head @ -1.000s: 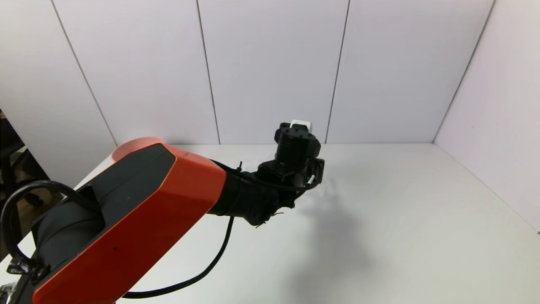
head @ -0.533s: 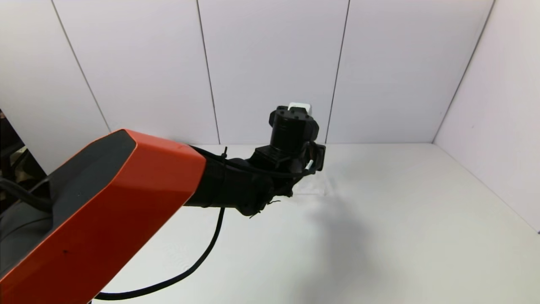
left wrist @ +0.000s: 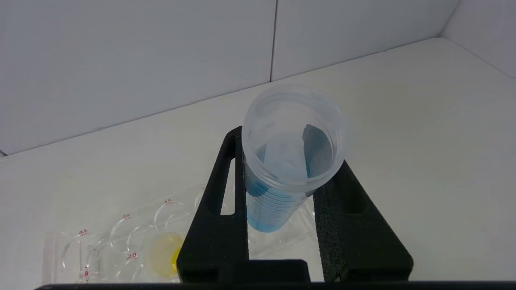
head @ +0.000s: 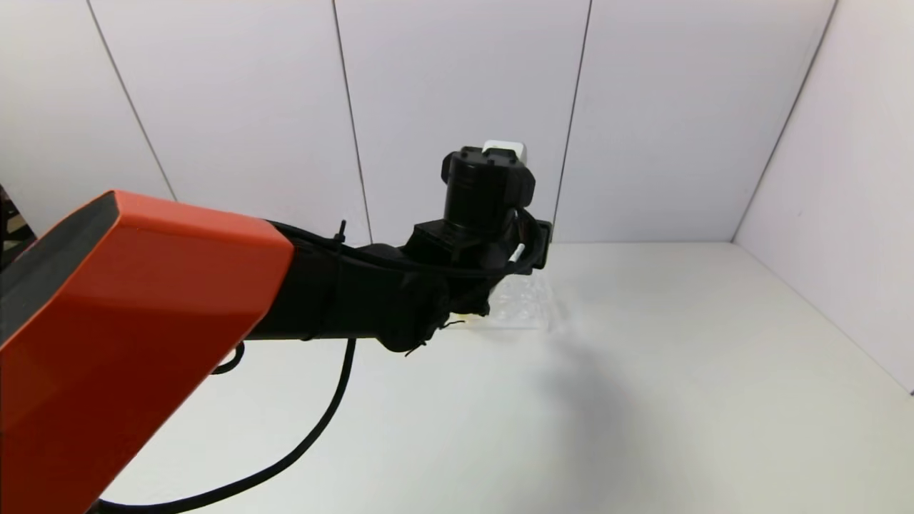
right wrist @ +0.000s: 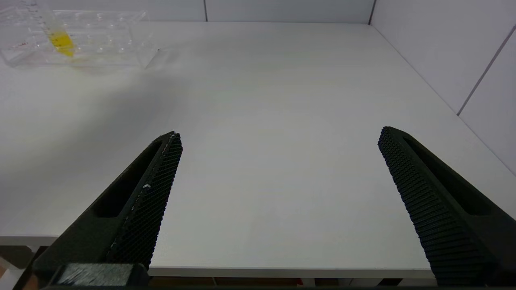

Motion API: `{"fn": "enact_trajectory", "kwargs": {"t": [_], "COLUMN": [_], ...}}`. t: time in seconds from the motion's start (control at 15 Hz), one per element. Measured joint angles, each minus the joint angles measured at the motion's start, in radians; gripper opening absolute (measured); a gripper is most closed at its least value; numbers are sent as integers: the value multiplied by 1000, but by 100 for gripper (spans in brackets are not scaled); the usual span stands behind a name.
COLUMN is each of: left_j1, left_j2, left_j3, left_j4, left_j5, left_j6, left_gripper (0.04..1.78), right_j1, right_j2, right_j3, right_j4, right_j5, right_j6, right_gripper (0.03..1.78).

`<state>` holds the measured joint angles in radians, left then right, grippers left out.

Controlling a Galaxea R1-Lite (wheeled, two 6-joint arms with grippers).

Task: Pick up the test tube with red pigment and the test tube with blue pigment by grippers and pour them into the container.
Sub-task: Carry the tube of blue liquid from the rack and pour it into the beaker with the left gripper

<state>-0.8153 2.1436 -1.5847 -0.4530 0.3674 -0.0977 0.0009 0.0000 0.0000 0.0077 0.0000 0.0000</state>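
The left gripper (left wrist: 282, 189) was closed on the test tube with blue pigment (left wrist: 288, 161). Its jaws pressed the tube from both sides, and the open mouth of the tube stood above the jaws, pointing toward the wrist camera. The blue liquid lay in the lower part of the tube, below the line of the jaws. In the head view, the left arm (head: 143, 321) reached forward over the white worktop (head: 678, 392), and the wrist hid the tube.

Under and behind the jaws was the clear tube rack (left wrist: 133, 241), with the tube with yellow liquid (left wrist: 163, 253) standing in one of its holes. The held tube appeared to be clear of the rack, not in a hole, though I judge this only from how high it sat between the jaws.

The right gripper (right wrist: 282, 201) waited low near the front edge of the worktop, its jaws wide apart and holding nothing. The rack was far ahead of those jaws, at the other side.

The test tube with red pigment and the container did not show in any view, so I cannot say where they were.

The step in hand seemed to be carrying the blue tube away from the rack. The next move would call for bringing the tube over the container and tilting it slowly while keeping the grip firm, because the tube is smooth and open at the top.
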Motion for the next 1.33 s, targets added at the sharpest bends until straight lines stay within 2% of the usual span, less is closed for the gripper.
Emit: {"fn": "enact_trajectory", "kwargs": {"t": [0.33, 0.73, 1.13, 1.33], "left_j1": [1, 46, 125, 190], "left_j2": [-92, -224, -316, -354], "left_j3": [40, 114, 158, 203], "left_j4": [33, 32, 32, 32], "left_j5": [7, 8, -1, -8], "left_j6": [24, 61, 63, 63], "left_gripper": [48, 48, 48, 48], "right_j1": [0, 0, 0, 0], "right_j2": [0, 0, 0, 0], "right_j3": [0, 0, 0, 0], "right_j4": [0, 0, 0, 0], "right_j5": [0, 0, 0, 0], "right_j6": [0, 0, 0, 0], "right_gripper": [177, 177, 177, 177]}}
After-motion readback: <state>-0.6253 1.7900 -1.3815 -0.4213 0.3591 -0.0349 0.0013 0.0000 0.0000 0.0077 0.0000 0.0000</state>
